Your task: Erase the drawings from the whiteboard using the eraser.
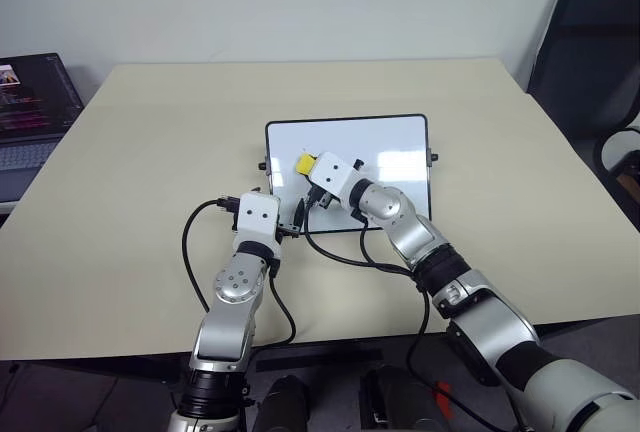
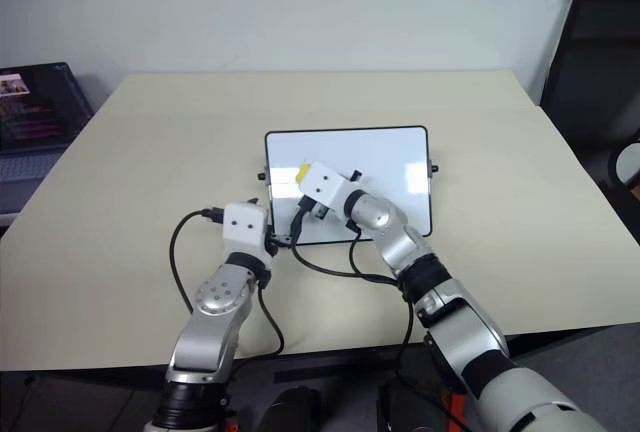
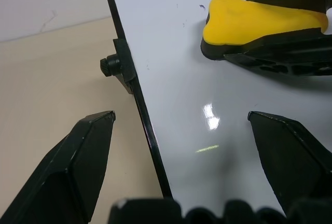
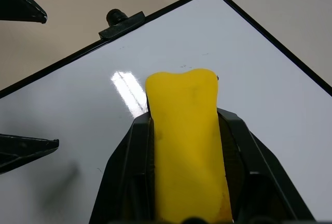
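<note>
Just ahead of the right gripper (image 4: 182,146), clenched on the eraser (image 4: 184,130), faint specks (image 3: 201,7) remain; flat pressure should be kept on the whiteboard (image 1: 390,147), not held by the spread left gripper (image 3: 181,125).

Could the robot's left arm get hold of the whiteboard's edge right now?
Probably yes. The left gripper is open, its fingers on either side of the whiteboard frame at the near left edge, nothing between them. The eraser sits farther in, in the right gripper.
</note>
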`<state>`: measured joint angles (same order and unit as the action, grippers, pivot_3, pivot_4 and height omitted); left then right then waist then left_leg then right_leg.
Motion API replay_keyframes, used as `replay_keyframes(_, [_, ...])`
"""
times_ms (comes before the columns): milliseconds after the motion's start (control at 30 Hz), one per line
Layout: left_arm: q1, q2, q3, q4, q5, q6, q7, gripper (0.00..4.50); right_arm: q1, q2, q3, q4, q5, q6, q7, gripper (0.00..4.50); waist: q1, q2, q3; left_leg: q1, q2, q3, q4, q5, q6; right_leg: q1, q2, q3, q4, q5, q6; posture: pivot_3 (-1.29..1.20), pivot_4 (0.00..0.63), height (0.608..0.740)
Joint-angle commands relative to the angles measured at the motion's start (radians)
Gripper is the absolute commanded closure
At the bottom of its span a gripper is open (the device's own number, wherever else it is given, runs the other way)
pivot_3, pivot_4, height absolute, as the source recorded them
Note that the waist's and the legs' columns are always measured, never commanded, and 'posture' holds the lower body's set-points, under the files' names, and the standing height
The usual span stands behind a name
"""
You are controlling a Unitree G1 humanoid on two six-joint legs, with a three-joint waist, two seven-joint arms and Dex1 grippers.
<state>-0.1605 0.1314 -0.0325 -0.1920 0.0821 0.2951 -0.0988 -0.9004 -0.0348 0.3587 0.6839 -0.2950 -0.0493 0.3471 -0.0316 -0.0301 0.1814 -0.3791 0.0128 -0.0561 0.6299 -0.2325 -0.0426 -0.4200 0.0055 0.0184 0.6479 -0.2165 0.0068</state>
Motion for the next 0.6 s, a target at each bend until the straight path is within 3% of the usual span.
replay_keyframes(33, [-0.004, 0.001, -0.001, -0.036, 0.001, -0.017, 0.003, 0.0, -0.063, 0.008, -0.018, 0.067, -0.008, 0.018, -0.028, 3.25, 0.0, 0.0, 0.0, 0.0, 0.0, 0.0, 0.0, 0.0, 0.0, 0.0, 0.0, 0.0, 0.0, 0.0, 0.0, 0.0, 0.15, 0.74])
replay_keyframes(333, [0.0, 0.0, -0.002, -0.041, 0.0, -0.013, 0.003, 0.0, -0.152, 0.051, -0.029, 0.178, 0.002, -0.02, -0.064, 3.25, 0.0, 0.0, 0.0, -0.001, 0.0, 0.0, 0.0, 0.0, 0.0, 0.0, 0.0, 0.0, -0.001, 0.0, 0.0, 0.0, 0.15, 0.74])
replay_keyframes(600, [0.009, 0.001, 0.001, -0.053, 0.0, -0.004, 0.003, 0.0, -0.013, -0.032, -0.021, 0.065, -0.009, 0.003, -0.023, 3.25, 0.003, 0.0, 0.0, -0.001, 0.0, 0.0, 0.0, 0.0, 0.0, 0.0, 0.0, 0.0, -0.001, 0.0, 0.0, 0.0, 0.15, 0.74])
